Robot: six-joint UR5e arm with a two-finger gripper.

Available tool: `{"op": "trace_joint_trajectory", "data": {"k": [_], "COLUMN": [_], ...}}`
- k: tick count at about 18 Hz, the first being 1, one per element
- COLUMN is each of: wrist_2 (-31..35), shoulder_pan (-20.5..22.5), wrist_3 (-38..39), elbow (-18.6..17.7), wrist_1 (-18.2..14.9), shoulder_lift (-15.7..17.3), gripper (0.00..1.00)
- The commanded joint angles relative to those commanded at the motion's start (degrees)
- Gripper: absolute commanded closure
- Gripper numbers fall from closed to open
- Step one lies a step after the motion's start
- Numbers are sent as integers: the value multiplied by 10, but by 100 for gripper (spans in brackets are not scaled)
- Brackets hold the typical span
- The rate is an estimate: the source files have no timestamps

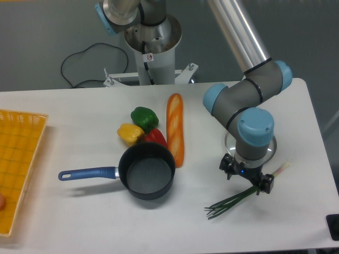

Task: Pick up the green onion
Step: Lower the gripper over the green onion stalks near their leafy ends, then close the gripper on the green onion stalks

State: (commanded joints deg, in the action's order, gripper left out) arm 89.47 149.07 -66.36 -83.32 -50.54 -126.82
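The green onion [233, 201] lies on the white table at the front right. Its pale end [284, 168] points right and its dark green leaves [213, 212] fan out to the left. My gripper [247, 178] points straight down over the middle of the stalk. Its two black fingertips [228, 168] stand apart, so it is open. The right one is by the stalk. The wrist hides part of the stalk beneath it. The onion rests on the table.
A baguette [175, 128], a green bell pepper [144, 117], a yellow pepper [130, 133] and a red pepper [155, 137] lie mid-table. A dark pan with a blue handle [147, 170] sits in front of them. A yellow basket [18, 164] stands at the left edge.
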Motion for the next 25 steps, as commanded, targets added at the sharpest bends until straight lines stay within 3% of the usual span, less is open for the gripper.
{"op": "trace_joint_trajectory", "data": {"k": [14,18,25], "wrist_2": [2,2,2], "shoulder_pan": [-28,-33,-33], "wrist_3": [60,63,61], "elbow": [31,33,28], "wrist_1": [14,18,18], "shoulder_lift": [-40,-44,-40], "gripper": [8,19,58]}}
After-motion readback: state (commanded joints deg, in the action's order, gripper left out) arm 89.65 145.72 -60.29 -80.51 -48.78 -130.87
